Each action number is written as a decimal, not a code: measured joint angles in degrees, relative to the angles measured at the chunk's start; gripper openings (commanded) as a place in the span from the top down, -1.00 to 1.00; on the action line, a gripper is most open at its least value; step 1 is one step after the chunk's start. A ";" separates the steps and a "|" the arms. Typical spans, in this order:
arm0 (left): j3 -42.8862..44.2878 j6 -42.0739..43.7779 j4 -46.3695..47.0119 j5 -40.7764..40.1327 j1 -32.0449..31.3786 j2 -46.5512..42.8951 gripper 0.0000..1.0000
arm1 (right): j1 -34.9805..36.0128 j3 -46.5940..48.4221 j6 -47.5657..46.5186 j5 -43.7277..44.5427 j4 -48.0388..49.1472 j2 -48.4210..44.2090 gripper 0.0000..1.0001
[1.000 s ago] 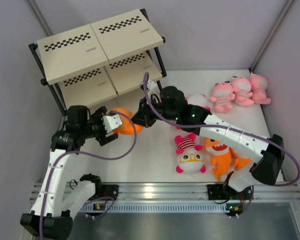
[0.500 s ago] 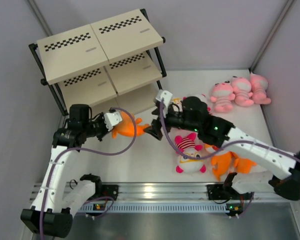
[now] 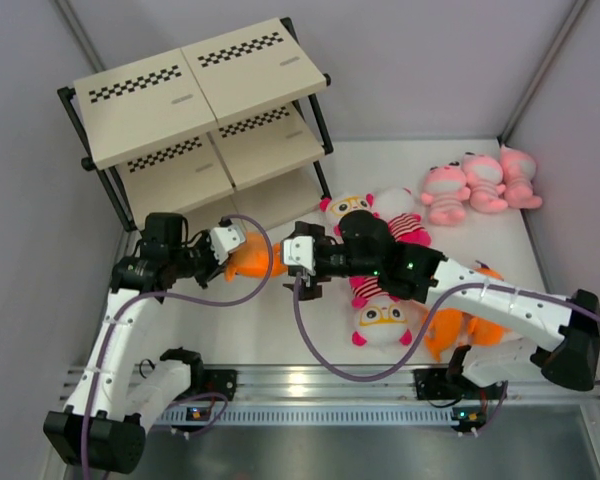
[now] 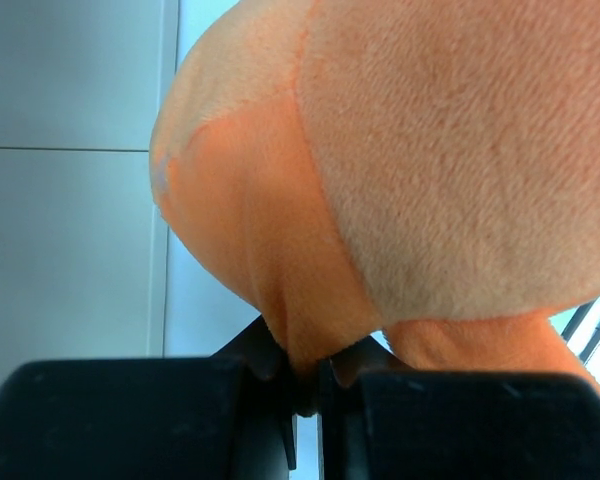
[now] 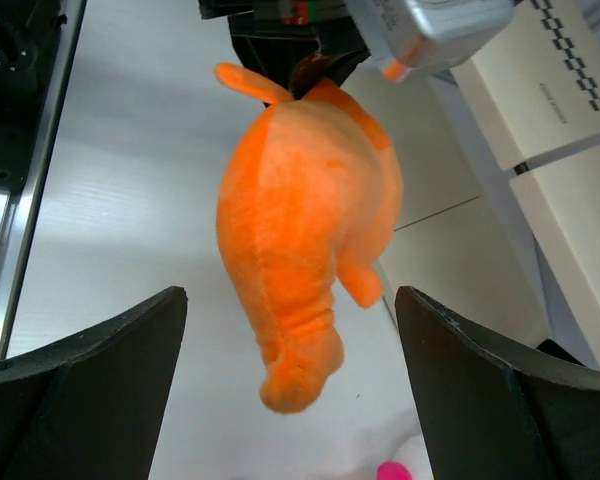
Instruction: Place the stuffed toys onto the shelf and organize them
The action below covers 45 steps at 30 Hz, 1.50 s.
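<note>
From above, we see the shelf (image 3: 205,105) at the far left corner of the table (image 3: 280,340), and no toy shows on the boards in sight; the lower tiers are partly hidden. The left gripper (image 3: 235,250) holds an orange toy (image 3: 260,260) above the table, just in front of the shelf's lowest tier. The right gripper (image 3: 295,262) faces it from close by. Three pink toys (image 3: 480,185) lie in a row far right, two white-headed toys (image 3: 375,210) sit behind the right arm, a third (image 3: 382,322) lies near the front, and more orange plush (image 3: 450,330) lies partly under that arm. We judge the job barely begun: nothing is shelved and every other toy is left.

In the left wrist view, the black fingers (image 4: 180,410) pinch a fold of the orange plush tight.

In the right wrist view, the fingers (image 5: 90,370) stand wide on either side of the hanging orange toy, apart from it, with the shelf at the right.
</note>
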 measured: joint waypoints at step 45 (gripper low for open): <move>0.68 -15.61 -9.40 -27.71 -0.04 -17.03 -0.97 | -20.22 2.97 93.42 13.51 40.44 18.84 1.00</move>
